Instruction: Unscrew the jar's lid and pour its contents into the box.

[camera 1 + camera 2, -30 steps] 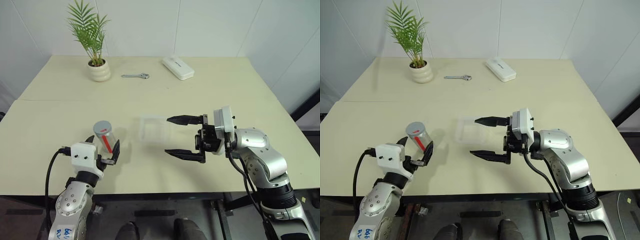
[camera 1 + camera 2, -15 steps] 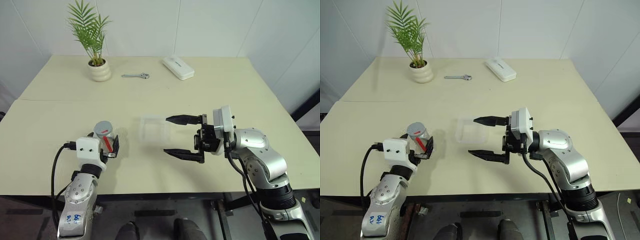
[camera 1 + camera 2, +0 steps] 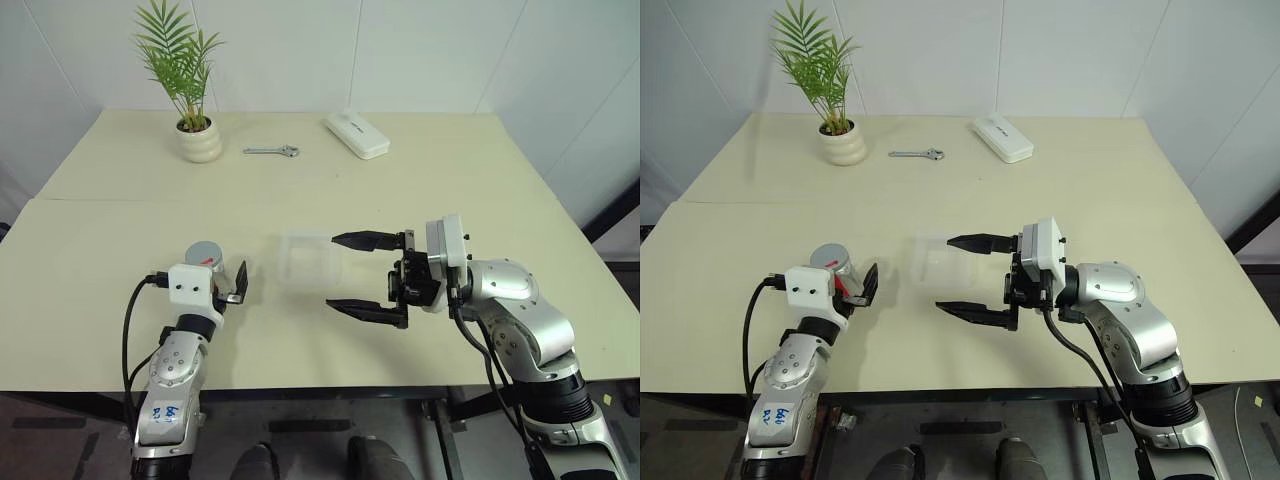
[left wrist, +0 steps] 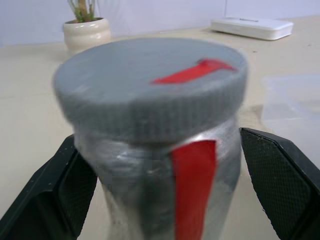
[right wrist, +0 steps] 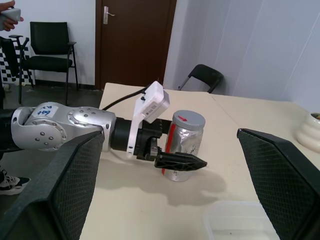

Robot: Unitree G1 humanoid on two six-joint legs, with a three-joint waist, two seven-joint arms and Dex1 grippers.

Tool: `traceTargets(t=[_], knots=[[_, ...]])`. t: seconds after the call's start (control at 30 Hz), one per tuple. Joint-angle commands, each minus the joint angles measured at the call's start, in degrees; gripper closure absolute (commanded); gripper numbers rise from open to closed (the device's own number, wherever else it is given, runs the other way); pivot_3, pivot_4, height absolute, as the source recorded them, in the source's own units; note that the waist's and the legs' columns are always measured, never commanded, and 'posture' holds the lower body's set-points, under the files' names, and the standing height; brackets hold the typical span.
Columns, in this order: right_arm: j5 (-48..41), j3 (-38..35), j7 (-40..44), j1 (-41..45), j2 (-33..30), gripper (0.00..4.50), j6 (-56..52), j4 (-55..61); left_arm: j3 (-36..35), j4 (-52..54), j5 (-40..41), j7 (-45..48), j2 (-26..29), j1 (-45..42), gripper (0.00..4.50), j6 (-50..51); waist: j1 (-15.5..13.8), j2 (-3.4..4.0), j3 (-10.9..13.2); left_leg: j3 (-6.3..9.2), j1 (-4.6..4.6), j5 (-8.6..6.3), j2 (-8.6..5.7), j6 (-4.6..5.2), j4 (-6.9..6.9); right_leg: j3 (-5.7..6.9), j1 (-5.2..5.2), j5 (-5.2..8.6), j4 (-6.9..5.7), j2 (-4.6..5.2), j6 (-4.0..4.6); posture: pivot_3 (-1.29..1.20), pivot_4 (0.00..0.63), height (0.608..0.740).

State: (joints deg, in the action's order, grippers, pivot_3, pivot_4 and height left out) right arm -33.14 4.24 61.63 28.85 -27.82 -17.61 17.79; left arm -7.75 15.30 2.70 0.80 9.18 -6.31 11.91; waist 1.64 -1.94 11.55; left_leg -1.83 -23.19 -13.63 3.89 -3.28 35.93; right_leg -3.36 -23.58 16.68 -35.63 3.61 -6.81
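plant pot [image 3: 199,143], wrench [image 3: 272,151], white case [image 3: 356,135].

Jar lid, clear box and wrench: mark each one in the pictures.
jar lid [image 4: 150,80], left wrist view, on the grey top face beside its red mark.
clear box [image 3: 937,262], right eye view, on its translucent floor.
wrench [image 3: 271,151], left eye view, on the shaft.
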Motion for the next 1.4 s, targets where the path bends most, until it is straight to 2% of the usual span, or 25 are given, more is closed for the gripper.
traceTargets(t=[0.03,0.1,0.3,0.37,0.43,0.57,0.73,0.87,1.0,1.07,1.23,1.4], knots=[[-0.6,-0.2,-0.7,-0.2,0.1,0.00,0.2,2.6,0.5,1.2,-1.1,-0.4,0.0,-0.9,0.02,-0.8,0.0,0.00,0.0,0.00,0.00,-0.01,0.00,0.00,0.00,0.00,0.00,0.00,0.00,0.00,0.00,0.00,0.150,0.740],[-0.5,-0.3,-1.0,-0.5,0.0,0.00,0.2,2.8,0.4,1.5,-1.4,-0.6,0.1,-1.3,0.02,-0.6,0.0,0.00,0.0,0.00,0.00,-0.01,0.00,0.01,0.01,0.00,0.00,0.00,0.01,0.00,-0.01,0.00,0.150,0.740],[-0.5,-0.2,-1.4,-0.9,-0.3,0.00,0.2,3.3,-0.5,1.4,-2.0,-1.4,0.3,-1.7,1.74,-0.1,0.0,0.00,0.0,-0.01,-0.01,-0.02,0.00,0.01,0.02,0.00,0.01,0.01,0.03,0.00,0.00,0.00,0.150,0.740],[-0.5,-0.2,-1.4,-1.0,-0.3,0.00,0.2,3.3,-0.8,1.6,-1.9,-1.6,0.4,-1.6,1.96,0.1,0.0,0.00,0.0,-0.01,-0.01,-0.02,0.00,0.01,0.01,0.00,0.00,0.01,0.03,0.01,0.00,0.00,0.150,0.740],[-0.4,-0.1,-1.3,-1.1,-0.4,0.00,0.1,3.2,-1.4,2.2,-1.4,-1.6,0.4,-1.1,2.46,0.6,0.0,0.00,0.0,-0.01,-0.01,-0.02,0.00,0.02,0.01,0.00,0.00,0.00,0.03,0.00,0.00,0.00,0.150,0.740],[-0.3,0.1,-1.3,-1.0,-0.4,0.00,0.0,3.1,-2.5,2.4,-0.2,-0.9,0.9,-0.9,2.47,0.8,0.0,0.00,0.0,-0.01,-0.01,-0.02,0.00,0.02,0.01,0.00,0.00,0.01,0.04,0.00,0.00,0.00,0.150,0.740],[-0.3,0.3,-1.7,-0.6,0.1,0.00,-0.6,2.7,-5.9,1.5,3.2,3.1,4.2,-1.8,2.47,0.2,0.0,0.00,0.0,-0.02,0.00,-0.02,0.01,0.02,0.01,0.00,0.00,0.01,0.04,0.00,0.01,0.00,0.150,0.740],[-0.6,0.3,-4.5,1.2,0.8,0.00,-3.7,2.0,-10.4,1.3,15.6,18.5,13.6,-3.8,2.47,4.0,0.1,-0.02,0.0,-0.02,-0.02,-0.03,0.01,0.01,0.00,0.01,-0.03,0.02,0.03,0.01,0.04,0.00,0.150,0.740],[-3.9,-1.7,-11.4,6.0,4.0,0.00,-10.1,1.8,-13.3,1.4,28.9,32.7,23.6,-6.6,2.47,12.6,0.2,-0.03,0.0,-0.11,-0.02,-0.04,0.08,-0.02,-0.01,0.02,-0.08,0.24,0.05,0.04,0.53,0.00,0.150,0.740],[-5.1,-2.1,-12.9,7.6,5.0,0.00,-11.7,1.9,-13.8,1.3,33.1,37.1,27.2,-7.6,2.47,16.0,0.2,-0.03,0.0,-0.13,-0.02,-0.05,0.11,-0.03,-0.04,0.05,-0.10,0.24,0.06,0.04,0.53,0.00,0.150,0.740],[-6.0,0.5,-16.7,16.4,7.8,0.00,-17.7,1.1,-11.8,-3.6,42.9,48.9,36.3,-16.9,2.47,26.9,0.2,-0.06,0.1,-0.16,-0.10,-0.13,0.15,-0.03,-0.17,0.09,-0.30,0.18,-0.02,0.01,0.39,0.00,0.150,0.740],[-3.7,3.7,-20.4,24.1,12.7,0.00,-21.6,-3.2,-4.1,-7.6,39.4,51.8,35.2,-25.3,2.47,27.0,0.2,-0.06,0.1,-0.19,-0.09,-0.14,0.17,-0.06,-0.36,0.11,-0.36,0.11,-0.01,-0.04,0.15,0.00,0.150,0.740]])
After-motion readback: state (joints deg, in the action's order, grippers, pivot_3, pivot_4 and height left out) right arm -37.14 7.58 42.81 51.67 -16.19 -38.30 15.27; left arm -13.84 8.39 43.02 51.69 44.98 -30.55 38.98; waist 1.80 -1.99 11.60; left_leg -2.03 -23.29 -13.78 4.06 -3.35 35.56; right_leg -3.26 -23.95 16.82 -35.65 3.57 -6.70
